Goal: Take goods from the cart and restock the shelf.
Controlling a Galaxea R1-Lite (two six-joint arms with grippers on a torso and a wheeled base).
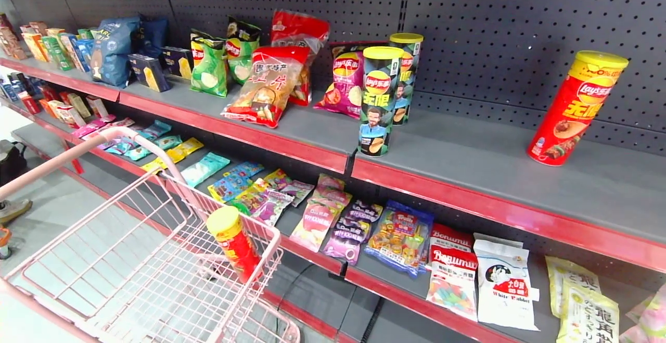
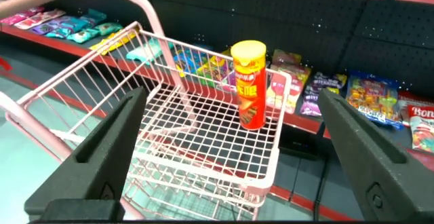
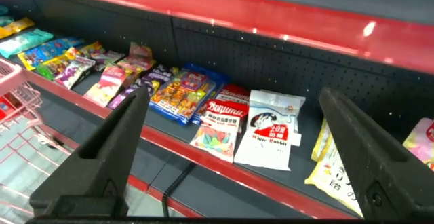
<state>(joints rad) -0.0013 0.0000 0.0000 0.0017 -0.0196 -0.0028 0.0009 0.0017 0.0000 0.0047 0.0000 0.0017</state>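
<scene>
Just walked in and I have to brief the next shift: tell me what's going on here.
A robot is restocking from a pink cart. One red chip can stands in a corner of the cart, not yet picked up. The left end effector hangs open above the cart, holding nothing. The right end effector, also open and empty, faces the lower shelf of candy bags. A matching red can stands on the upper shelf.
</scene>
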